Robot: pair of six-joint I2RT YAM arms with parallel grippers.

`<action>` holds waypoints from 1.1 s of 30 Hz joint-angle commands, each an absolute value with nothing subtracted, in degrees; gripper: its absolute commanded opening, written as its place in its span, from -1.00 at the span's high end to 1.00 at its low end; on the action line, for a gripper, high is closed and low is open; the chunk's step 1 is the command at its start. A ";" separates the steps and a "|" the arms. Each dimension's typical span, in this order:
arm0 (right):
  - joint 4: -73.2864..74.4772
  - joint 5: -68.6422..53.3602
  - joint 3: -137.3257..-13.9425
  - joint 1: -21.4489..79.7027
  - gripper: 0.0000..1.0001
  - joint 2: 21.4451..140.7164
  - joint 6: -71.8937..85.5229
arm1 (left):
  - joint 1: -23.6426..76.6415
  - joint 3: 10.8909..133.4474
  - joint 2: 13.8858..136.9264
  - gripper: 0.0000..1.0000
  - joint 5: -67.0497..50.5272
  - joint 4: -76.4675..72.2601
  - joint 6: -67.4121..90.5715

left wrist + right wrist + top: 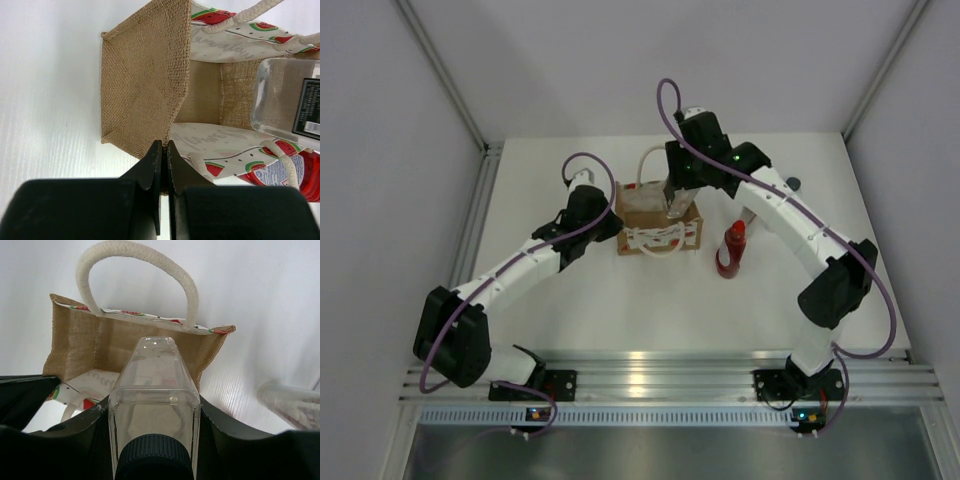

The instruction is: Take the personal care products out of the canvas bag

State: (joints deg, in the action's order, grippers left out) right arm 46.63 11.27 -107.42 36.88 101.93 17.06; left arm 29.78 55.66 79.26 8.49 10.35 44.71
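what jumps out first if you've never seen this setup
The right gripper holds a clear bottle with a dark cap right over the open canvas bag at the table's middle. A red bottle stands on the table just right of the bag, while the left gripper pinches the bag's edge, jaws closed.

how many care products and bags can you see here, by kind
Red bottle with red cap, standing on the white table: 1
Clear translucent bottle with dark cap, held in the right hand: 1
Pale tube, partly visible: 1
Tan canvas bag with rope handles: 1
Total: 4
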 commanded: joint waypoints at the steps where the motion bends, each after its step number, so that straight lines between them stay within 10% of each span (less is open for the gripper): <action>1: 44.82 9.32 -114.08 36.30 1.00 94.84 16.52 | 29.71 55.20 77.17 1.00 10.37 7.47 45.53; 33: 47.64 7.03 -105.21 22.24 1.00 91.75 12.04 | 29.62 55.72 76.03 1.00 10.63 8.44 47.02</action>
State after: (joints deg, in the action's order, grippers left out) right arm 54.33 7.51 -104.97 22.94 90.50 13.34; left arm 29.78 54.94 79.15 11.18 10.59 46.78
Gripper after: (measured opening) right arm 0.474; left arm 0.045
